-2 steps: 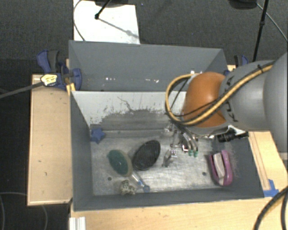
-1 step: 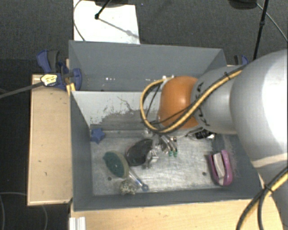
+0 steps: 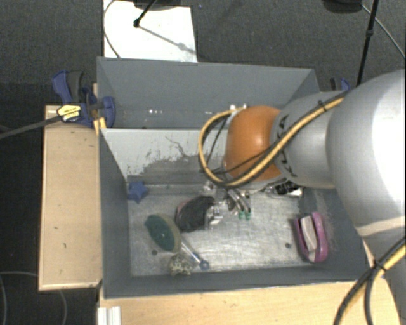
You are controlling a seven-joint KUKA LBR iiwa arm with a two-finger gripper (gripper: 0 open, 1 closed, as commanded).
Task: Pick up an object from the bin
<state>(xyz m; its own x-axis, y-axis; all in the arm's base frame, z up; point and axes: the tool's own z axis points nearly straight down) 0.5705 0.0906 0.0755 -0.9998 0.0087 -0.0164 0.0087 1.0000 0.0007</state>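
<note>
Scuffed grey bin (image 3: 266, 247), mid-frame: gripper (image 3: 223, 207) just beside dark rounded lump (image 3: 192, 214), open or clenched, can't tell. Looks soft, light; probably best pinched across its middle.

We look down on a dark grey floor (image 3: 38, 38) with a fine, carpet-like texture, which surrounds the grey metal bin (image 3: 203, 73) on the left and along the top. The light on it is soft and even.

A thin black cable (image 3: 22, 129) comes in from the left edge and runs right, towards the bin's far-left corner. A second dark cable (image 3: 14, 277) curves across the floor at the lower left.

At the top edge a short black rod (image 3: 143, 16) slants down and leftwards. At the upper right a slim black pole (image 3: 366, 44) drops from the top edge, and another black cable (image 3: 388, 28) curves just beside it.
</note>
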